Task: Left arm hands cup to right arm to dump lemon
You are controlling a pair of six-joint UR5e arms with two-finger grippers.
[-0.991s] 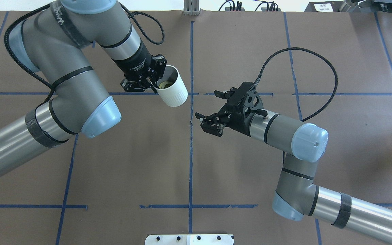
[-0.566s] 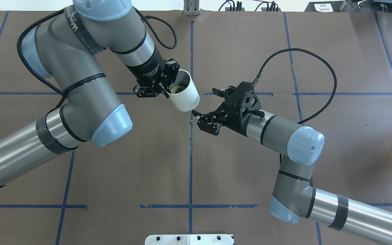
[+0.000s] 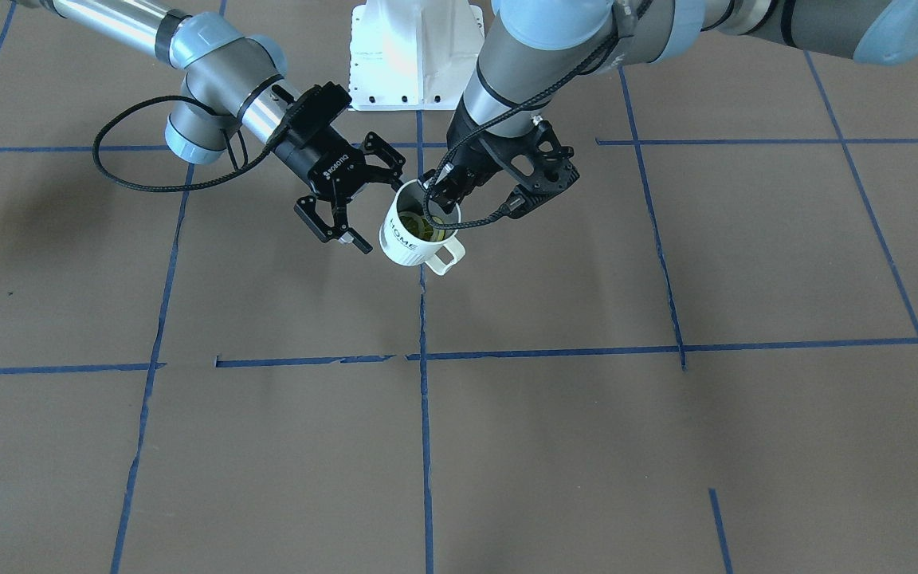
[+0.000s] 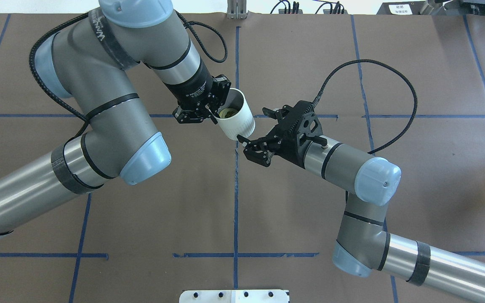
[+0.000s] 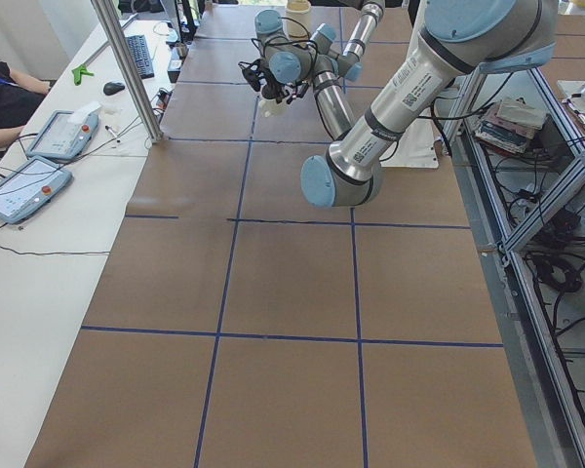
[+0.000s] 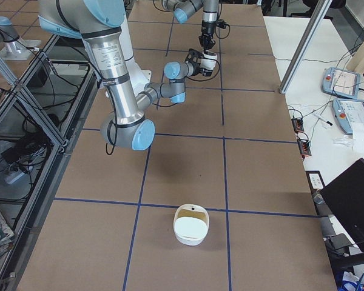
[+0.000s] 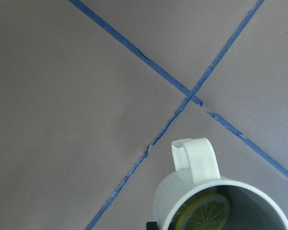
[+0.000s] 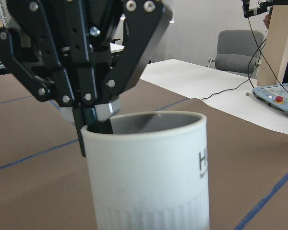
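A robotics lab. The desk (image 4: 293,219) is a wide bench covered in brown paper, marked into squares by blue tape lines (image 4: 236,210). Two alike grey and silver arms reach over it from a white metal pedestal (image 3: 415,56). Alongside, a white side table (image 5: 49,253) carries grey teach pendants with red stop buttons (image 5: 24,187) and a black keyboard (image 5: 139,56). An aluminium frame post (image 5: 129,73) stands at the desk's edge, black cable bundles (image 5: 556,273) lie under the open frame, and a grey office chair (image 8: 237,62) sits behind.
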